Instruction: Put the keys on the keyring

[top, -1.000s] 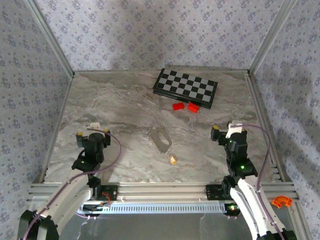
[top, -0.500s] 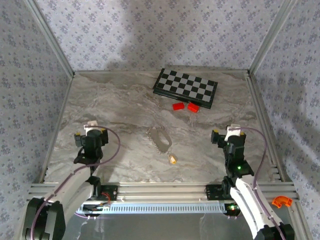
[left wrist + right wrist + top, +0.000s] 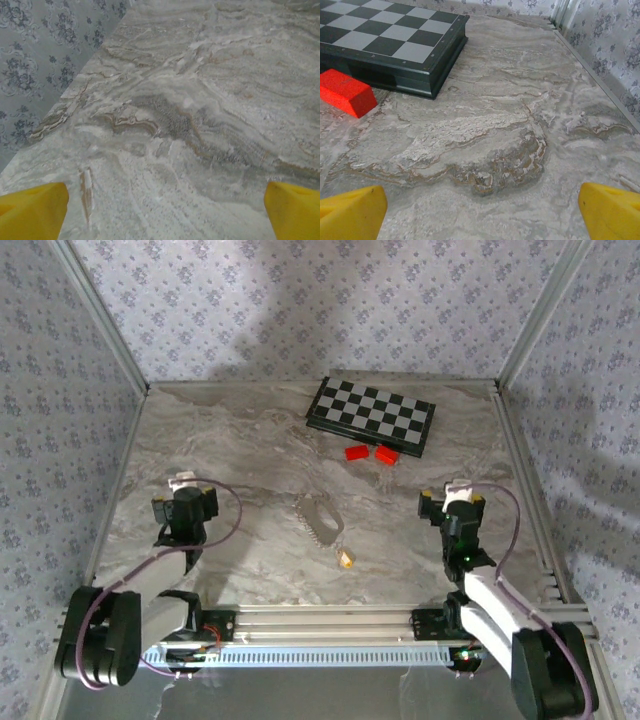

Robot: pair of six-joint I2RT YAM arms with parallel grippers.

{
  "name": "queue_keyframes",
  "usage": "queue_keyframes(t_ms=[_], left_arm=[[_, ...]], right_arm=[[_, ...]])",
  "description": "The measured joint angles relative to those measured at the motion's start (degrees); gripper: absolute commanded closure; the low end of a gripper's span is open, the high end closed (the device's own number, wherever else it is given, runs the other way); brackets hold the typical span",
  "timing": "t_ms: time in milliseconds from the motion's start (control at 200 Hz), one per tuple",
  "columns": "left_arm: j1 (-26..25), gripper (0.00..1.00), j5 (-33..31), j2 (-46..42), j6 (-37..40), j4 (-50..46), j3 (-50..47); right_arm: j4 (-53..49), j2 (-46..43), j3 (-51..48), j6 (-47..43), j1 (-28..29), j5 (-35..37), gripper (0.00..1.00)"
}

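Two arms reach in from the near edge of the grey-veined marble desk (image 3: 230, 440), one at each side. The left end effector (image 3: 183, 483) sits over the left part of the desk. Its two yellow fingertips (image 3: 30, 210) are spread wide at the lower corners of the left wrist view with bare marble between them, so it is open and grips nothing. The right end effector (image 3: 455, 490) sits over the right part of the desk and is likewise open and empty, its two yellow fingertips (image 3: 612, 212) set far apart above the marble. Between the two arms, near the middle of the desk and well apart from both end effectors, lies one grey metal bunch of keys and keyring (image 3: 320, 520). It is too small to count the keys or to tell whether any key sits on the ring. Near it, toward the near edge, lies one small tan-orange piece (image 3: 345, 559), and whether it is joined to the bunch cannot be told. At the far side one black-and-white folding chessboard (image 3: 370, 415) lies flat. Two red rectangular blocks lie side by side just in front of the chessboard's near edge, the left red block (image 3: 356, 452) and the right red block (image 3: 386, 454). Three walls with floral wallpaper (image 3: 300, 310) enclose the desk.
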Motion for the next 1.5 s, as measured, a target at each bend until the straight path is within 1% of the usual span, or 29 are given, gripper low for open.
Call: queue_keyframes(t_ms=[135,270,590,765,835,920,990,1059,1119,1259,1499], left_arm=[[0.4,0.0,1.4,3.5,0.0,3.0,1.4],[0.8,0.0,2.5,6.4,0.1,6.0,2.2],[2.2,0.0,4.7,12.8,0.3,10.9,4.4],[2.3,0.0,5.6,15.6,1.5,12.5,6.8],[2.5,0.0,6.2,16.9,2.3,14.8,7.0],[3.1,0.0,6.9,20.5,2.9,19.1,7.0],[4.3,0.0,8.2,22.9,2.8,19.9,7.0],[5.6,0.0,9.4,25.1,2.6,21.7,7.0],[6.4,0.0,10.1,25.5,2.4,21.6,7.0],[6.8,0.0,11.1,25.4,2.2,23.0,7.0],[6.8,0.0,12.0,25.4,2.2,23.2,7.0]], right_arm=[[6.9,7.8,0.4,-1.0,0.1,0.3,0.0],[12.2,13.4,1.8,-2.2,0.1,0.7,0.0],[21.0,20.2,3.9,-3.9,-0.6,0.4,0.0],[29.3,30.1,4.4,-5.8,-1.5,0.5,0.0],[29.0,30.8,4.5,-6.0,-1.9,-0.2,0.0],[29.1,30.7,5.3,-5.1,-3.9,-1.7,0.0],[30.7,32.6,6.5,-4.8,-5.4,-1.6,0.0],[27.5,33.2,8.6,-3.5,-6.3,-1.7,0.0],[24.9,33.2,10.7,-2.6,-7.0,-2.9,0.0],[23.7,33.2,12.7,-1.6,-9.4,-4.1,0.0],[21.7,33.2,12.7,-1.3,-9.5,-4.7,0.0]])
